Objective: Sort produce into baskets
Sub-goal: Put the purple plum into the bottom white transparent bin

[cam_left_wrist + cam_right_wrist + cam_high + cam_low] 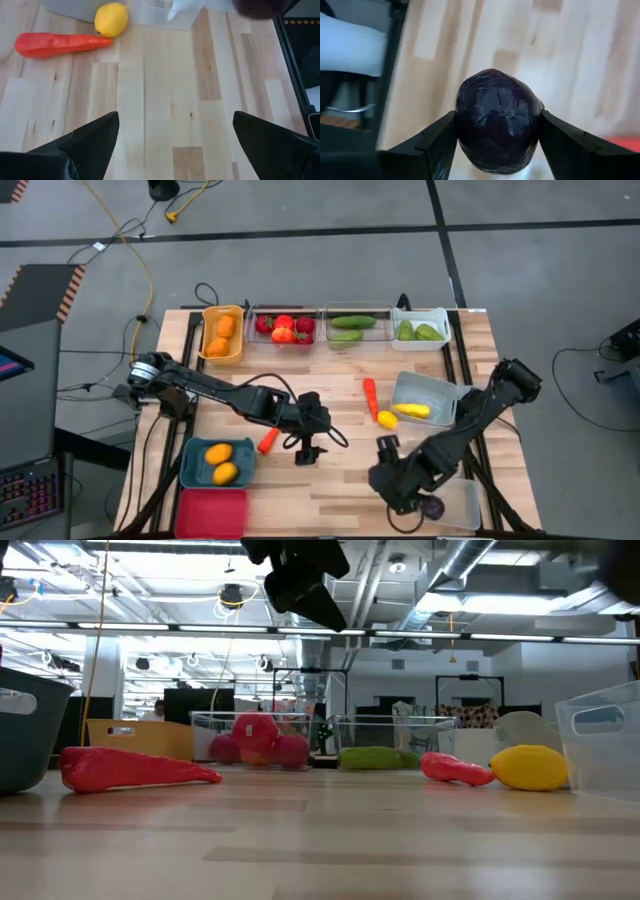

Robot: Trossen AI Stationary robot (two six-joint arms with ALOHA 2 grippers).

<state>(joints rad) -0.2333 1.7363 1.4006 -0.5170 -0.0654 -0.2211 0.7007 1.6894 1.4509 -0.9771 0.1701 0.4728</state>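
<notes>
My right gripper (499, 122) is near the table's front right corner, shut on a dark purple round fruit (497, 110). In the high view the purple fruit (432, 505) is at the edge of a clear bin (465, 505). My left gripper (175, 132) hangs open over bare wood at mid-table, above the tabletop (300, 580). Loose on the table lie a red-orange long piece (268, 441), a second red one (370, 395) and a yellow lemon (386, 419). The far row of baskets holds oranges (220, 335), red produce (285, 328) and green produce (350, 328). My right gripper pinches the purple fruit by its two opposite sides (465, 125) between the two fingers. The fingers come from above, slanting steeply down. The fruit fills the gap between them and is lifted clear of the table.
A teal bin (215, 462) with two orange pieces and a red bin (210, 512) stand at the front left. A clear bin (425, 398) with a yellow piece sits at mid right, and a white bin (420, 328) is at the far right. Bare wood lies at front centre.
</notes>
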